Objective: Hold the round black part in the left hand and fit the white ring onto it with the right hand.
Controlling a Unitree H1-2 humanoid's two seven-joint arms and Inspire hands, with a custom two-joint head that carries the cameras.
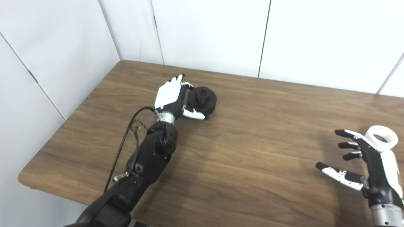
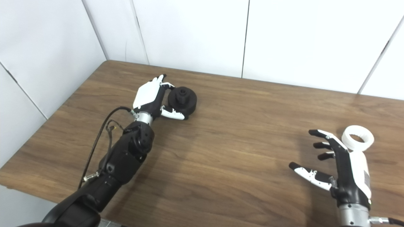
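Early stage — nothing fitted yet.
Your left hand cups the black part, which sits on the table. Right hand, fingers spread, holds nothing — ring lies just beyond it. Pickup & fitting remain.

You look down on a brown wood-grain table with rounded edges. White panel walls with thin dark seams rise from nine to two o'clock, meeting in a corner at eleven. Even light, soft shadows.
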